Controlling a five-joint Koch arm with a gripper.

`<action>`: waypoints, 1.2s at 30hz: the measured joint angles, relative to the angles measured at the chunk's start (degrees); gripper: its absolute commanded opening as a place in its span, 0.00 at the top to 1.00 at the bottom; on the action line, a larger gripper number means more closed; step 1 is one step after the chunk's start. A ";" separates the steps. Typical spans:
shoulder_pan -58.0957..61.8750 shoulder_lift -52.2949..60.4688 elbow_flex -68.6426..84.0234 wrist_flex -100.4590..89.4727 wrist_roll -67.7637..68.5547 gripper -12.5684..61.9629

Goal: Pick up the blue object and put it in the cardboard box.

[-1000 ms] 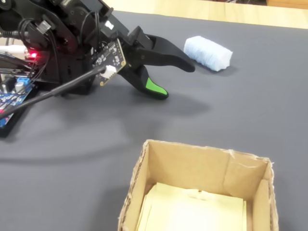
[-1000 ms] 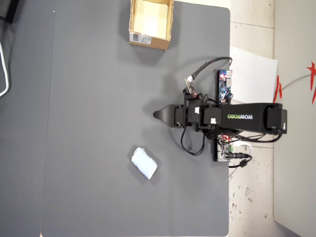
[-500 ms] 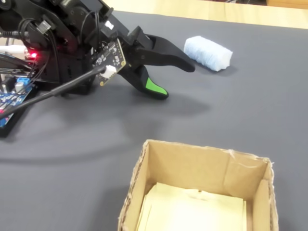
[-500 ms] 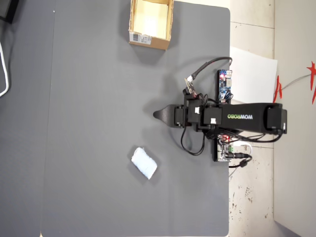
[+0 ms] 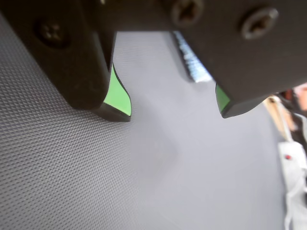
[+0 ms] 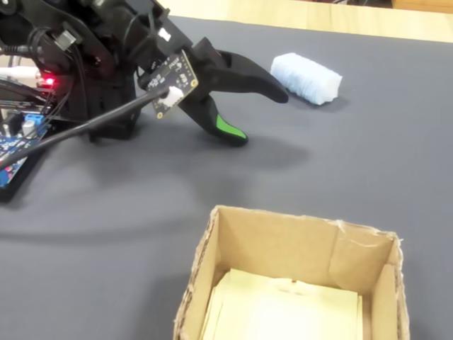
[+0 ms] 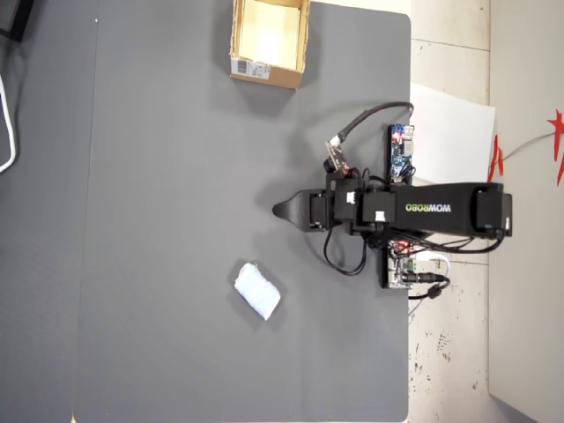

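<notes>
The blue object (image 6: 306,78) is a pale blue-white spongy block lying on the grey mat, just beyond the upper jaw tip. From overhead the blue object (image 7: 257,291) lies below and left of the arm. The wrist view shows a strip of the blue object (image 5: 192,64) far ahead between the jaws. My gripper (image 6: 258,117) is open, green-padded jaws apart, nothing between them (image 5: 173,112), hovering low over the mat. The cardboard box (image 6: 283,244) stands in the foreground with a pale tan floor; the overhead view shows the cardboard box (image 7: 282,77) at the top edge.
A grey mat (image 7: 176,220) covers the table. Circuit boards and cables (image 6: 21,134) sit by the arm's base at the left of the fixed view. A blue circuit board (image 7: 402,150) and a white sheet (image 7: 454,132) lie past the mat's right edge.
The wrist has turned and lifted slightly, shifting its small board and cable. The jaws stay open in about the same place. Block and box have not moved.
</notes>
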 measured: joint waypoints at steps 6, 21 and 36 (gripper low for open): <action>-3.69 0.00 -4.31 7.12 0.09 0.37; -21.97 -12.48 -19.34 11.78 17.05 0.37; -24.52 -38.50 -39.46 18.11 18.98 0.37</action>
